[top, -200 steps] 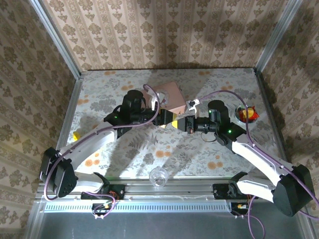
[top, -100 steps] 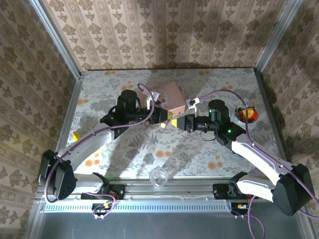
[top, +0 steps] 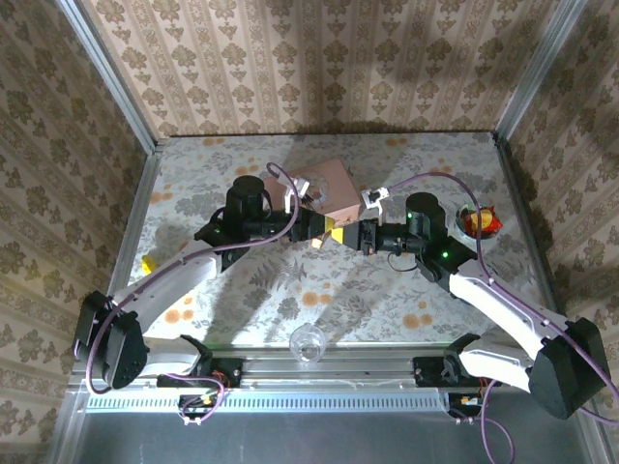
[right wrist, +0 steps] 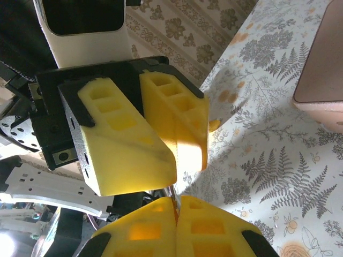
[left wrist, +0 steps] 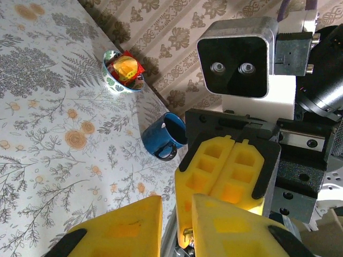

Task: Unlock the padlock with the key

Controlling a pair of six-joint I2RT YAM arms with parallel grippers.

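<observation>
Reading L to R: left gripper (left wrist: 177, 206) hangs over the table (top: 251, 309) mid-scene, nose to nose w/ the right one. Its fingers (left wrist: 128, 227) sit a narrow gap apart, and a small silvery metal bit shows low in that gap. I take that for the key (left wrist: 187, 235), at the right gripper's tips. Padlock body + keyhole are hidden, so I can't confirm how it's turned.

The key (right wrist: 170, 191) is, I think, the thin dark sliver poking out of the seam of the right gripper (right wrist: 176, 201). Its pads (right wrist: 144, 230) are pressed flat together on it. The tips of both grippers meet or nearly so; can't tell if there's contact. The pink box (top: 329, 179) is just behind them.

Risks from here, my judgement:
- Key tip off the keyhole, since I can't see the slot in any cam. Pushing blind would make the key pivot or slide back in the soft foam.
- If the padlock gets held by a small bite, side load from the key could twist it in the left grip or pop it out. It'd drop to the table.
- Yellow pads are bulky vs tiny parts, so foam could hit foam before the key seats and block insertion.
- Turning w/ a half-seated key means slip, or the key pulled loose.
</observation>
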